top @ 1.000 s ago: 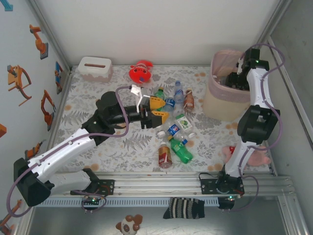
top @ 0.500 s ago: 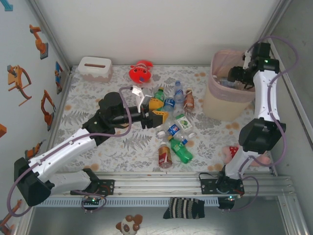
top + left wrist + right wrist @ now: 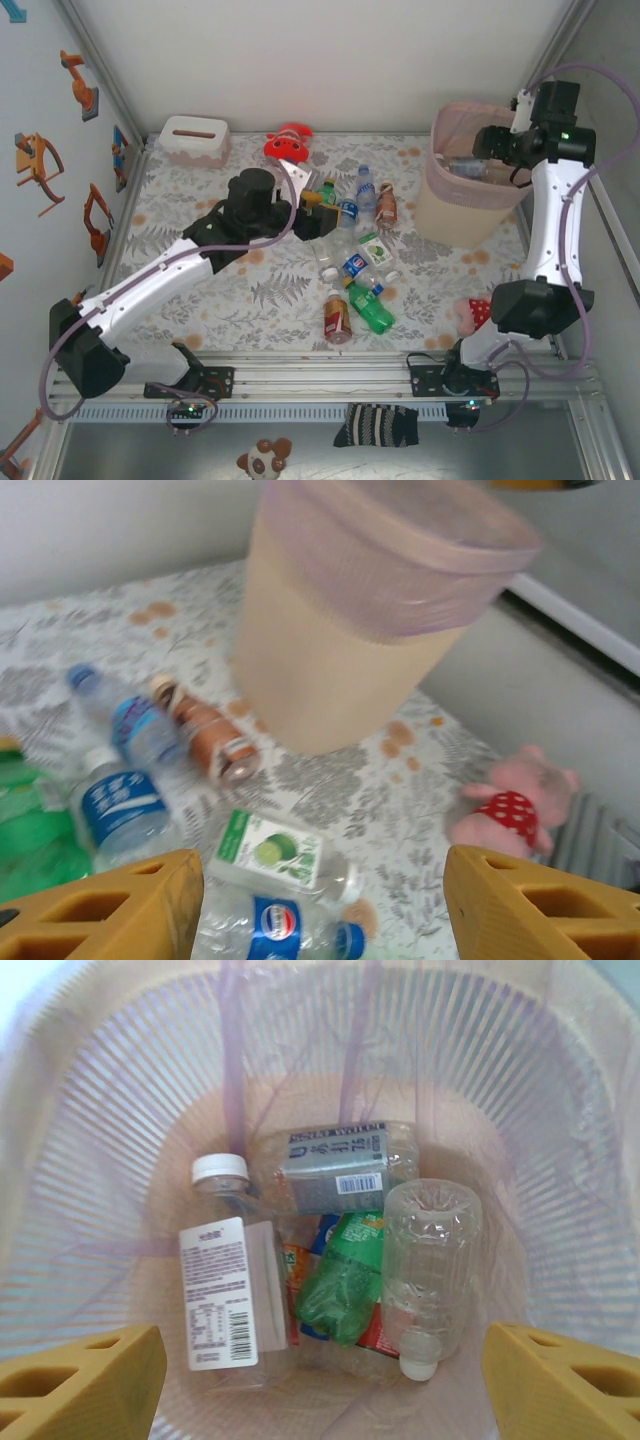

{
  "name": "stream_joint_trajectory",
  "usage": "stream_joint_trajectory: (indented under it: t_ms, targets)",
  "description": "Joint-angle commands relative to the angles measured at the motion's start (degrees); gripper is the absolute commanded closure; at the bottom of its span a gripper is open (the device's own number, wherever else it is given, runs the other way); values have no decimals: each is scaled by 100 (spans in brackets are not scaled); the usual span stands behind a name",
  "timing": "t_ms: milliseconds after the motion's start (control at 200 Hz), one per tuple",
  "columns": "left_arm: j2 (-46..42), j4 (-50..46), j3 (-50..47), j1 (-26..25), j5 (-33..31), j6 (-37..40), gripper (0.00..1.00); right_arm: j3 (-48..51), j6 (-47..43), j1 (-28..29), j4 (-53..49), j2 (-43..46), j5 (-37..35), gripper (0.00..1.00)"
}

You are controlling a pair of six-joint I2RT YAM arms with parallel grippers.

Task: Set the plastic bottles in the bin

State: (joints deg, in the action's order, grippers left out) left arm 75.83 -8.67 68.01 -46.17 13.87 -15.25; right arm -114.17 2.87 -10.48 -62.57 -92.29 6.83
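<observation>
Several plastic bottles (image 3: 352, 262) lie in a cluster mid-table. My left gripper (image 3: 312, 210) hovers at the cluster's left end, open and holding nothing. The left wrist view has its yellow fingers (image 3: 100, 908) wide apart above a lime-label bottle (image 3: 275, 852) and a blue-label bottle (image 3: 272, 925), with the bin (image 3: 330, 650) beyond them. The pale pink bin (image 3: 450, 215) stands at the back right. My right gripper (image 3: 492, 146) hangs open over its mouth. Below its fingers (image 3: 80, 1380) several bottles lie inside the bin (image 3: 120, 1110), among them a white-capped one (image 3: 225, 1280) and a clear one (image 3: 430, 1260).
A red plush toy (image 3: 287, 148) and a white tissue box (image 3: 193, 138) sit along the back edge. A pink plush (image 3: 480, 312) lies near the right arm's base. Walls close in the table on the left, back and right.
My right gripper has risen out of the bin toward its right rim, with its jaws wider apart. My left gripper has swung toward the back, over the far end of the bottle cluster.
</observation>
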Motion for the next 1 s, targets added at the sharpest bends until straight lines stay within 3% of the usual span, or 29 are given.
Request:
stream_joint_trajectory:
  t_ms: [0, 210, 441, 681, 996]
  targets:
    - [335, -760, 313, 163, -487, -356, 37, 177, 179, -11, 92, 443, 241, 19]
    - [1221, -2014, 1019, 289, -1468, -921, 37, 587, 222, -15, 233, 846, 319, 19]
    - [2015, -2519, 1394, 310, -1840, -1925, 34, 738, 201, -7, 286, 975, 379, 19]
    - [2623, -2547, 1475, 315, -1634, -2811, 33, 761, 161, -11, 318, 976, 424, 19]
    - [3278, -2689, 1598, 293, -1139, -3260, 34, 821, 157, -11, 379, 976, 495, 19]
